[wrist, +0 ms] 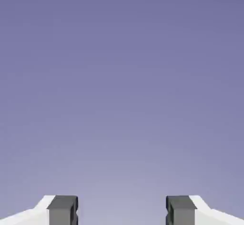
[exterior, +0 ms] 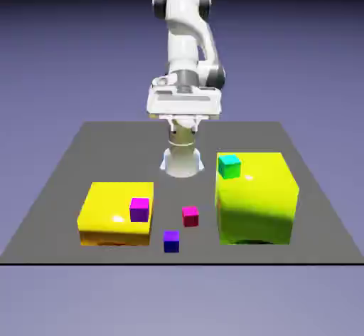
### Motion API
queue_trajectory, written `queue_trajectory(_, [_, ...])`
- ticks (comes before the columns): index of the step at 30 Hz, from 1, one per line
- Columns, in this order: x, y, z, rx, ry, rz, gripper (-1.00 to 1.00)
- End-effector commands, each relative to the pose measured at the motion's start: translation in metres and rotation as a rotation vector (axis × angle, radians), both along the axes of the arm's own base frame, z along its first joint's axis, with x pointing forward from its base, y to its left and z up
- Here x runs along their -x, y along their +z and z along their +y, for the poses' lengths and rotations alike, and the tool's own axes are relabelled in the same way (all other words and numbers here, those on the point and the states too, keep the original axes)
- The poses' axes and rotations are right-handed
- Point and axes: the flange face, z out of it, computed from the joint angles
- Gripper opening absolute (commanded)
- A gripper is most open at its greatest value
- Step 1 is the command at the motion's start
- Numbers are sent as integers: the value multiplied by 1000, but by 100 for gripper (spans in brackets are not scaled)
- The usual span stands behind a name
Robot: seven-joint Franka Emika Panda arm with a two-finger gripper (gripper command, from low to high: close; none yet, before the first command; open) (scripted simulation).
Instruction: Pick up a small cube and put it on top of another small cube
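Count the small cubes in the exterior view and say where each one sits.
4. The purple cube sits on the low yellow block, the teal cube on the tall yellow block, the red cube and blue cube on the table between. None seems hidden.

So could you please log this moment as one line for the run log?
phase: start | hand: open, empty, raised | blue cube: on table | purple cube: on low yellow block | stacked: no
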Motion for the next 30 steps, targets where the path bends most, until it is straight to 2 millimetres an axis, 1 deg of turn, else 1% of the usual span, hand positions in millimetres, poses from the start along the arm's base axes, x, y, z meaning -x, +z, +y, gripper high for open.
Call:
queue_trajectory(1, [-9,-6,-1,-1,-1,43,0])
queue_trajectory(8, [-66,-57,-9,-6,-11,341,0])
queue_trajectory(12, [-93,-93,-13,-7,-17,512,0])
queue_trajectory(16, [-116,-133,-18,-6,-23,682,0])
queue_trajectory(22, [-139,-198,-26,-2,-33,937,0])
queue_trajectory(28, [-150,-268,-34,7,-44,1191,0])
queue_trajectory(29, [-151,-277,-35,8,-46,1225,0])
queue_trajectory(30, [-151,-277,-35,8,-46,1225,0])
